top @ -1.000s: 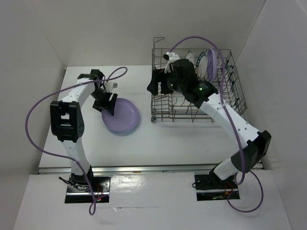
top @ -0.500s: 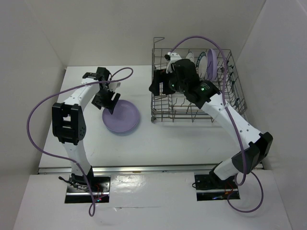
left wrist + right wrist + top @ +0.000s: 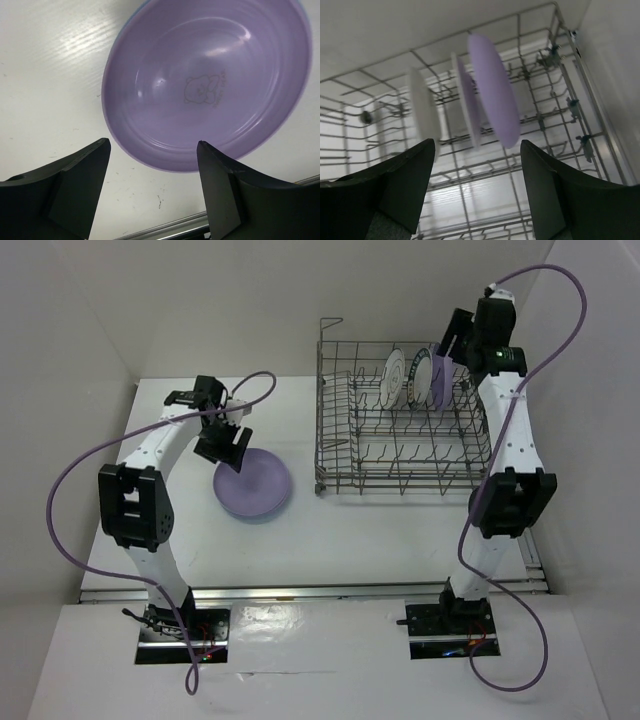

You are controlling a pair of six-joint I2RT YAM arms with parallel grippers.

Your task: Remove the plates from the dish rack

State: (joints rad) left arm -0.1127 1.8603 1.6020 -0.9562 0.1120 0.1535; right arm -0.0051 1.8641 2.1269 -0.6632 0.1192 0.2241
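A lilac plate (image 3: 253, 485) lies flat on the white table left of the dish rack (image 3: 335, 455); in the left wrist view it (image 3: 205, 80) shows a small bear print. My left gripper (image 3: 226, 443) is open and empty, just off the plate's far-left rim. Three plates stand upright in the rack's back row: a white one (image 3: 394, 377), a dark-patterned one (image 3: 417, 375) and a lilac one (image 3: 440, 376). My right gripper (image 3: 455, 340) is open and empty above the rack's back right corner. In the right wrist view (image 3: 477, 175) it faces the lilac plate (image 3: 492, 90).
The rack's wire walls and upright tines (image 3: 470, 172) surround the standing plates. White enclosure walls stand close behind and to the right of the rack (image 3: 570, 390). A metal rail (image 3: 320, 590) runs along the table's near edge.
My right arm has swung from the rack's left front side up to its back right corner, above the standing plates. My left gripper has shifted slightly beside the lilac plate on the table.
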